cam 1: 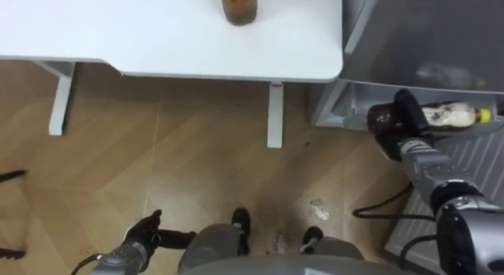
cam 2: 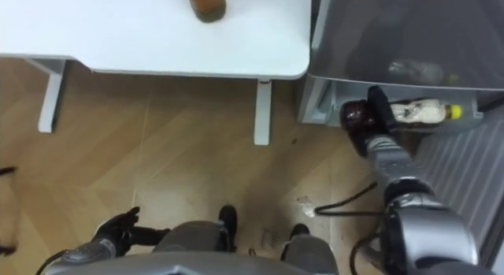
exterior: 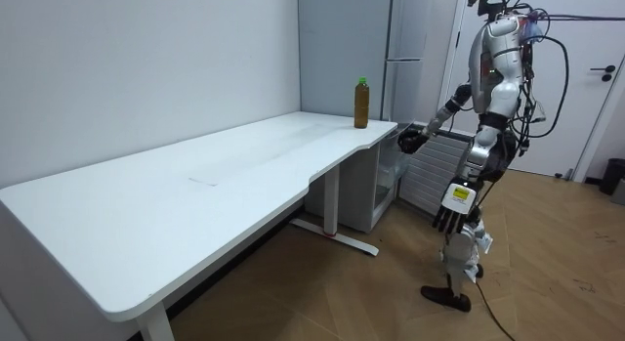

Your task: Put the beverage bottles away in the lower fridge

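Held drink: a clear plastic bottle with a pale label and a yellow cap (cam 1: 450, 116) is clamped in the right hand (cam 1: 408, 121), low down in front of the tall grey fridge (cam 1: 425, 39).
Long axis: the held bottle lies on its side and runs left to right in the eye views.
Pointing: the yellow cap is turned to the right and the dark-filled base to the left, where the hand is.
Right fingers: the dark fingers (cam 1: 406, 105) are wrapped round the base end of the bottle; the cap end is left free.
Place by the fridge: the bottle is seen at the lower edge of the grey fridge front, beside a ribbed grey panel (cam 1: 476, 161) on the right; whether it is inside the lower compartment cannot be told.
Second drink: a brown-filled bottle with a green cap (exterior: 360, 104) stands upright at the far right corner of the white bench (cam 1: 157, 39), well apart from the held one.
Left hand: the left hand (cam 1: 144, 234) hangs low at the side, with the fingers loose and apart and nothing in them.
Stance: the robot is seen upright on the wooden floor (cam 1: 197, 149), just right of the bench's end, with the right arm stretched towards the fridge.
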Robot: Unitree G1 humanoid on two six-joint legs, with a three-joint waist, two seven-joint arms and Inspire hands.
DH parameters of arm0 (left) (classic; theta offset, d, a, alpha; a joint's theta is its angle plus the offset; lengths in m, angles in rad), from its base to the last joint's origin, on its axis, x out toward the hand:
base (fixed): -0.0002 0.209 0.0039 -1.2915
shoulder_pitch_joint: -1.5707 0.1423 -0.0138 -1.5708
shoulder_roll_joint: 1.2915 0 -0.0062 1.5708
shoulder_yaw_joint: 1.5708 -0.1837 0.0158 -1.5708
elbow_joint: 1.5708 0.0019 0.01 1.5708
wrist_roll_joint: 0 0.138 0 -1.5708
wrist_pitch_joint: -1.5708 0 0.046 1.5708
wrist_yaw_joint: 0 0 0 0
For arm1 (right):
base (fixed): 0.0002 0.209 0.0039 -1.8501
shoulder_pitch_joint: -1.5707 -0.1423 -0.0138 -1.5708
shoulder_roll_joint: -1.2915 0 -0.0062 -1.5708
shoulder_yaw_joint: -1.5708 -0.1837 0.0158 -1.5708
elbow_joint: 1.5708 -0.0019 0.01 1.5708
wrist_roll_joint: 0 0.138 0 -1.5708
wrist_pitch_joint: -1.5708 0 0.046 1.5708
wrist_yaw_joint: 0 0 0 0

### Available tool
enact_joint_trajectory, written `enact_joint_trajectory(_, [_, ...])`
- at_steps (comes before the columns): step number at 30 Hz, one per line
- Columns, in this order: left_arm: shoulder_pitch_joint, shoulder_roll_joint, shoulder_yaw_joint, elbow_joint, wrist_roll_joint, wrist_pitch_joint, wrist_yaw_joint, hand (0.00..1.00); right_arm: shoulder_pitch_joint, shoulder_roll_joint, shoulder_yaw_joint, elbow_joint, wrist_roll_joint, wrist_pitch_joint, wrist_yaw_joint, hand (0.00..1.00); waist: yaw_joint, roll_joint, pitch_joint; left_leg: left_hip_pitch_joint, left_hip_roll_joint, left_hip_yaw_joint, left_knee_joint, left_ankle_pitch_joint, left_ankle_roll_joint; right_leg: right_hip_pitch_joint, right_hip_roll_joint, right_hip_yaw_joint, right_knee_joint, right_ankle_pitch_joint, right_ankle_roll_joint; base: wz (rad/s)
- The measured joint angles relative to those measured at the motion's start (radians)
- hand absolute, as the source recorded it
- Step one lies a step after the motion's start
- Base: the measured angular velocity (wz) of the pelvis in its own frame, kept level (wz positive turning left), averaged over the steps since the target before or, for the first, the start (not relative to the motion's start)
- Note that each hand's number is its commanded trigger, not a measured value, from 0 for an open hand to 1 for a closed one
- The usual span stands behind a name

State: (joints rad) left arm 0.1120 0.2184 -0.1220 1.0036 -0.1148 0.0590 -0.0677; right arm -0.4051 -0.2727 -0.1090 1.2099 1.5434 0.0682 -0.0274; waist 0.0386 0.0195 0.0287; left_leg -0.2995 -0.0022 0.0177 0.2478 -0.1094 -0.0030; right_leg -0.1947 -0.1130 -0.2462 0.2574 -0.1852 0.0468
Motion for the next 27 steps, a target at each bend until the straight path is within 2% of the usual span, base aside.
enact_joint_trajectory(6, [-0.003, 0.004, 0.001, 0.009, -0.001, 0.008, -0.001, 0.0, -0.012, -0.038, -0.043, 0.002, 0.004, 0.022, -0.017, 1.0, 0.022, -0.005, 0.0032, -0.038, 0.0, 0.002, -0.001, 0.008, 0.0, -0.045, -0.001, 0.0, 0.012, 0.002, -0.003, 0.0])
enact_joint_trajectory(8, [-0.003, 0.005, 0.002, 0.016, -0.002, 0.008, 0.0, 0.0, -0.045, -0.057, -0.053, 0.039, -0.001, 0.022, -0.033, 1.0, 0.025, -0.01, 0.0062, -0.045, -0.002, 0.008, -0.013, 0.018, 0.001, -0.062, -0.007, 0.0, 0.022, 0.002, -0.003, 0.0])
enact_joint_trajectory(11, [-0.003, 0.012, 0.002, 0.017, -0.001, 0.006, 0.001, 0.0, -0.085, -0.063, -0.073, 0.048, 0.0, 0.021, -0.058, 1.0, 0.025, -0.017, 0.0097, -0.079, -0.002, 0.009, -0.013, 0.03, 0.002, -0.102, -0.009, 0.0, 0.038, 0.003, -0.005, 0.01])
enact_joint_trajectory(16, [-0.004, 0.016, -0.002, 0.017, 0.0, 0.007, 0.034, 0.0, -0.094, -0.073, -0.071, 0.049, 0.0, 0.021, -0.059, 1.0, 0.043, -0.029, 0.0113, -0.11, 0.0, 0.012, -0.011, 0.041, 0.002, -0.14, -0.01, 0.001, 0.054, 0.007, -0.011, 0.0])
enact_joint_trajectory(22, [-0.005, 0.035, -0.041, 0.021, -0.001, 0.007, 0.063, 0.0, -0.116, -0.078, -0.07, 0.054, 0.003, 0.021, -0.087, 1.0, 0.049, -0.031, 0.0126, -0.134, 0.004, 0.012, 0.011, 0.045, 0.002, -0.162, -0.011, -0.003, 0.075, 0.004, -0.016, 0.01])
enact_joint_trajectory(27, [-0.011, 0.037, -0.042, 0.038, 0.0, 0.007, 0.064, 0.0, -0.131, -0.08, -0.07, 0.054, 0.002, 0.021, -0.109, 1.0, 0.044, -0.036, 0.0152, -0.147, 0.0, 0.012, 0.012, 0.055, 0.003, -0.184, -0.019, -0.004, 0.103, -0.007, -0.018, 0.05])
